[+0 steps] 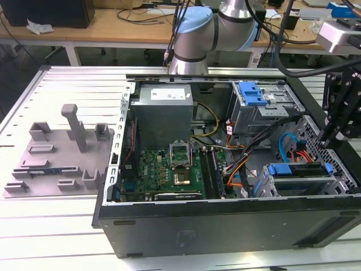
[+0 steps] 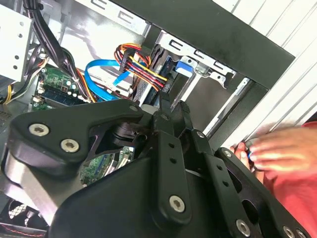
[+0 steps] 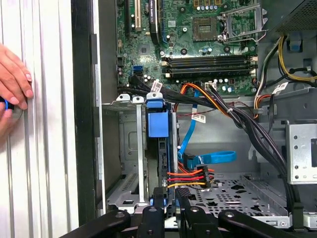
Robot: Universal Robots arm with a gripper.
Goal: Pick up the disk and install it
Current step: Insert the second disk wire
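— Gripper (image 1: 326, 141) is hanging at the three o'clock end of the open computer case (image 1: 225, 226) in the exterior view, right above the drive cage (image 1: 338, 189). Whether it is gripping or free, I cannot tell.

— What is sitting at nine o'clock?

— Over there a grey fixture plate (image 1: 56, 164) is lying on the table. Moving toward three, the motherboard (image 1: 169, 169) is showing, then the disk (image 1: 299, 170).

— How is the disk lying?

— It is standing on edge inside the cage, its long axis running from nine to three o'clock and its blue carrier edge facing up. The cage is hiding its label and flat faces.

— Anything else being cut off?

— A person's hand (image 3: 12, 82) is resting on the ribbed table outside the case in the first wrist view, cropped by the frame edge. It is pinching something blue that I am struggling to make out. Coloured cables (image 3: 190, 178) are crossing beside the disk.
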